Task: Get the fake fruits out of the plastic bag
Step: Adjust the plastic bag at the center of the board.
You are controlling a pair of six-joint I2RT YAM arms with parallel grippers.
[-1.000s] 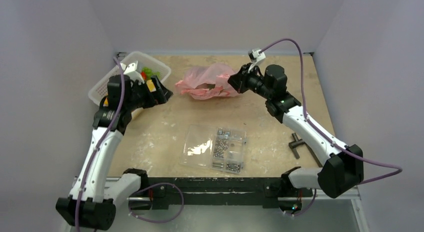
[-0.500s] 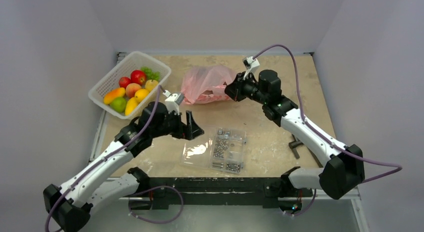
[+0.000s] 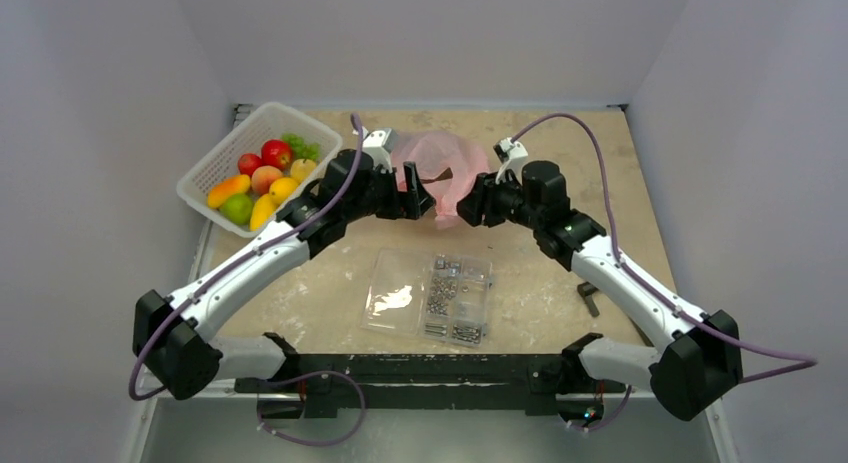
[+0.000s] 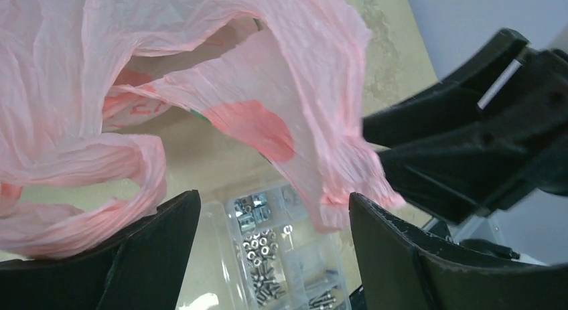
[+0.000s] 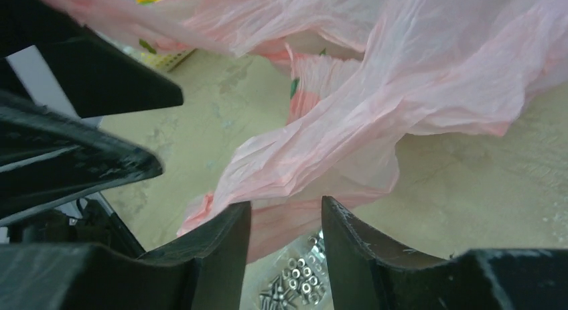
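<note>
Above the far middle of the table (image 3: 300,273), the right gripper was opening at the edge of the plastic bag (image 3: 447,166), while the left gripper (image 4: 273,196) was held spread just left of it.

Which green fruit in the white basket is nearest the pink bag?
The green grapes, a bunch of little balls at the basket's far end. The other green fruit, a single round one, lies at the near end.

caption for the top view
Left tool and right tool flank the crinkly pink plastic bag; white plastic basket holds toy fruits
</note>
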